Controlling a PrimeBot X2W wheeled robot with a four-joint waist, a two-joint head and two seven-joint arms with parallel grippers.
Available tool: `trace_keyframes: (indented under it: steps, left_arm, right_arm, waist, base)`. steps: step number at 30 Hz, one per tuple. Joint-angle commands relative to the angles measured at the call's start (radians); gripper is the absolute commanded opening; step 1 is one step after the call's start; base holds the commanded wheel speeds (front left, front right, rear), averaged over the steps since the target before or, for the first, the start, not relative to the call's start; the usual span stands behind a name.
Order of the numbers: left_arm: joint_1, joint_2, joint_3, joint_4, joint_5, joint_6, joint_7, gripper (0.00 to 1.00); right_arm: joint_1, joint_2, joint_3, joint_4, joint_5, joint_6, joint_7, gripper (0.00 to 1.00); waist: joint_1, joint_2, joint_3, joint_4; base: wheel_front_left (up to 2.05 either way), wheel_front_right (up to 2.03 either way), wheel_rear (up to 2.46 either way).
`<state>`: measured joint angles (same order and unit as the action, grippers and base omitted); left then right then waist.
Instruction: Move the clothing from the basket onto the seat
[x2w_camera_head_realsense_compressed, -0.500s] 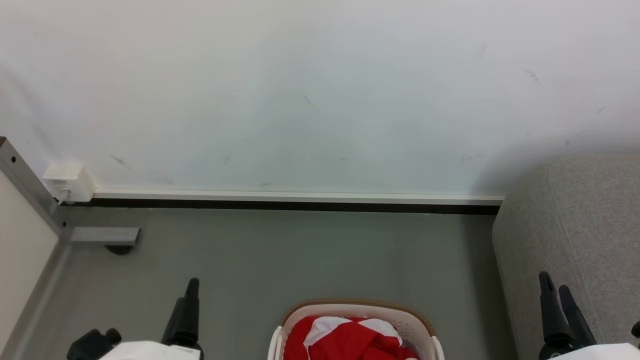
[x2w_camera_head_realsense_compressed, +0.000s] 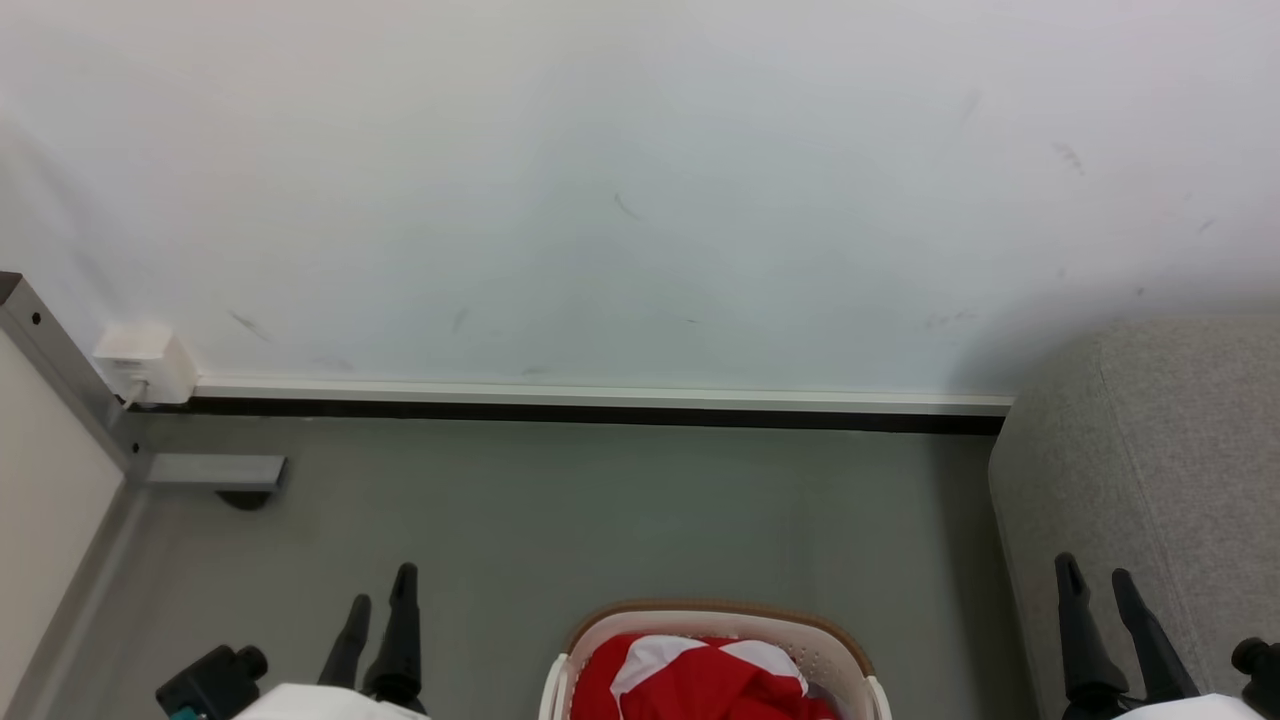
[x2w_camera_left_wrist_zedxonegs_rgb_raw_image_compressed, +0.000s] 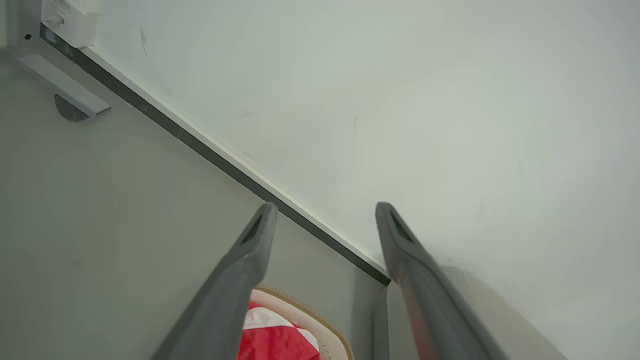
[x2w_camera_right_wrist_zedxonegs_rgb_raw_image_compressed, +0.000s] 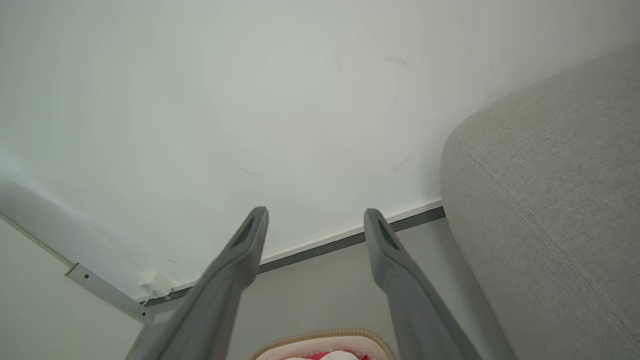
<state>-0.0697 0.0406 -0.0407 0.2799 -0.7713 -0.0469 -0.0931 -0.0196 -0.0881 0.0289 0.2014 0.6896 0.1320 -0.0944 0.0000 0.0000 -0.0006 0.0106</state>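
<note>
In the head view the laundry basket (x2w_camera_head_realsense_compressed: 720, 612) sits on the floor at bottom centre, red-and-white clothing (x2w_camera_head_realsense_compressed: 700, 685) heaped inside, its long axis seemingly across the frame. The left gripper (x2w_camera_head_realsense_compressed: 380, 588) at lower left and the right gripper (x2w_camera_head_realsense_compressed: 1094, 568) at lower right flank it, both spread and empty, the left looking a shade nearer. The grey sofa (x2w_camera_head_realsense_compressed: 1150, 450) rises at the right edge. In the left wrist view the basket lies low between the parted fingers; in the right wrist view it is at bottom centre, with the sofa on the right.

I see the grey floor (x2w_camera_head_realsense_compressed: 600, 510) carrying the basket (x2w_camera_head_realsense_compressed: 830, 648) at six o'clock and the seat (x2w_camera_head_realsense_compressed: 1150, 450) at three.
</note>
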Motion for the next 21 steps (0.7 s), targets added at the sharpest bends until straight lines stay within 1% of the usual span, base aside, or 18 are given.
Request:
trace_keyframes:
  steps: [1,8,14,21]
  left_arm:
    - [0.0,0.009,0.0,-0.007,0.027,0.003,-0.011,1.0]
    - [0.001,0.014,-0.013,-0.003,0.151,0.019,-0.031,1.0]
    - [0.005,0.015,-0.015,-0.001,0.226,0.036,-0.047,1.0]
    - [0.009,0.018,-0.026,-0.008,0.311,0.043,-0.066,1.0]
  right_arm:
    - [-0.006,-0.01,0.004,-0.006,-0.026,-0.001,-0.009,1.0]
    - [-0.001,-0.016,0.018,0.006,-0.114,-0.001,-0.029,1.0]
    - [0.003,-0.018,0.028,0.023,-0.18,-0.001,-0.046,1.0]
    - [0.004,-0.015,0.032,0.035,-0.255,-0.001,-0.064,1.0]
  waist:
    - [0.0,0.0,0.0,0.001]
    - [0.0,0.0,-0.001,0.005]
    - [0.0,0.0,-0.001,0.005]
    - [0.0,0.0,0.002,0.002]
  base:
    - [0.0,0.0,0.0]
    - [0.0,0.0,0.0]
    - [0.0,0.0,0.0]
    - [0.0,0.0,0.0]
